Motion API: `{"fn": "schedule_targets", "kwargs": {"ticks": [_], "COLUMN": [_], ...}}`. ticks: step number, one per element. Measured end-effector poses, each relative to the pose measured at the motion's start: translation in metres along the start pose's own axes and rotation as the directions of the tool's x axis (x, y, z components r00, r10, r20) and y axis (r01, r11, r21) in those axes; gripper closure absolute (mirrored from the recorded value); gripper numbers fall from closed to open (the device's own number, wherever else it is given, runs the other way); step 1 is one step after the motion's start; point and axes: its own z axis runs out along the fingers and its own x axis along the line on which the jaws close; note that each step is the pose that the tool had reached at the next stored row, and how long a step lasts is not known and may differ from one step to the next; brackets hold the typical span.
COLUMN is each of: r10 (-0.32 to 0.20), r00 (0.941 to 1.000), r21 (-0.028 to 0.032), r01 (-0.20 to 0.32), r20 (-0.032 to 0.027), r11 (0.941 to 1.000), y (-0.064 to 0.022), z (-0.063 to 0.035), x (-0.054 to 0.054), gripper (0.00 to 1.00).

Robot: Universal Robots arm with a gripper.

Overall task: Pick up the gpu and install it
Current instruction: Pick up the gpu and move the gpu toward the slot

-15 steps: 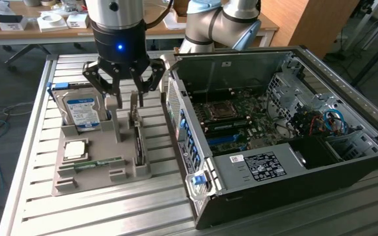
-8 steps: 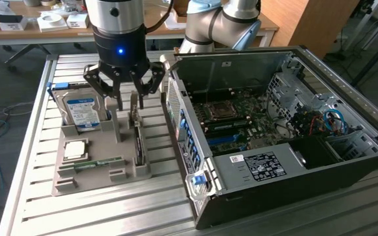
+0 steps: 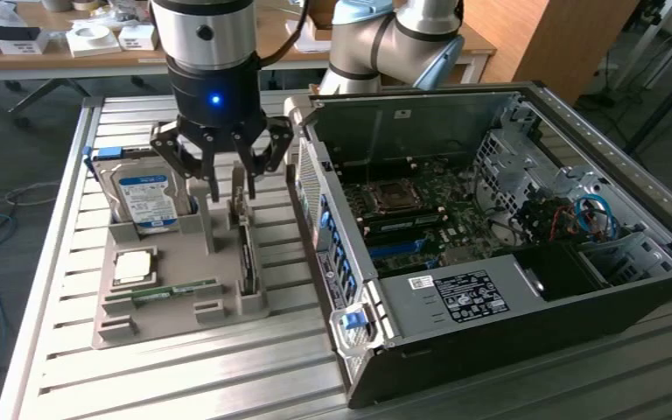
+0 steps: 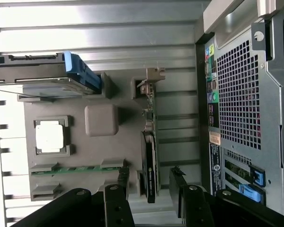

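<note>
The slatted metal bench [image 3: 196, 376] carries everything here. On the exterior view's right stands the open computer case [image 3: 488, 289], side panel off, its motherboard [image 3: 418, 210] bare and facing up. In the wrist view the case's perforated back panel [image 4: 236, 104] is just beside the tray.

My hand [image 3: 221, 175] hangs over the gpu in the grey tray [image 3: 178, 306], which lies on the bench just beside the case, on the exterior view's left of it. My fingers [image 3: 263, 157] are spread apart and hold nothing.

In the tray's far corner, away from the case, the silver hard drive [image 3: 150, 197] with its blue label stands on edge. My nearest finger does not touch it.

The gpu [image 3: 246, 254] is in the tray, not in the case. It stands on its long edge in a slot along the side of the tray nearest the case. From the wrist view the gpu [image 4: 150, 156] shows as a thin line: silver bracket at one end, green board in the middle, dark part at the other. That dark end lies between my two black fingers [image 4: 118, 208], with a gap on each side; my hand [image 4: 151, 198] is not closed on the card.

The narrow green RAM stick [image 3: 175, 290] lies in a slot across the tray's near part. Beside it the square processor [image 3: 136, 265] sits flat in its own pocket.
</note>
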Motion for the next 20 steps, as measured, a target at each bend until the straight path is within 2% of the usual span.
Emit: {"fn": "schedule_targets", "kwargs": {"ticks": [11, 20], "r10": [0.000, 0.000], "r00": [1.0000, 1.0000], "r21": [0.0000, -0.0002], "r01": [0.000, 0.000], "r20": [0.0000, 0.0002], "r11": [1.0000, 1.0000], "y": [-0.0005, -0.0006], "z": [0.0106, 0.0128], "x": [0.000, 0.000], "gripper": [0.53, 0.53]}}
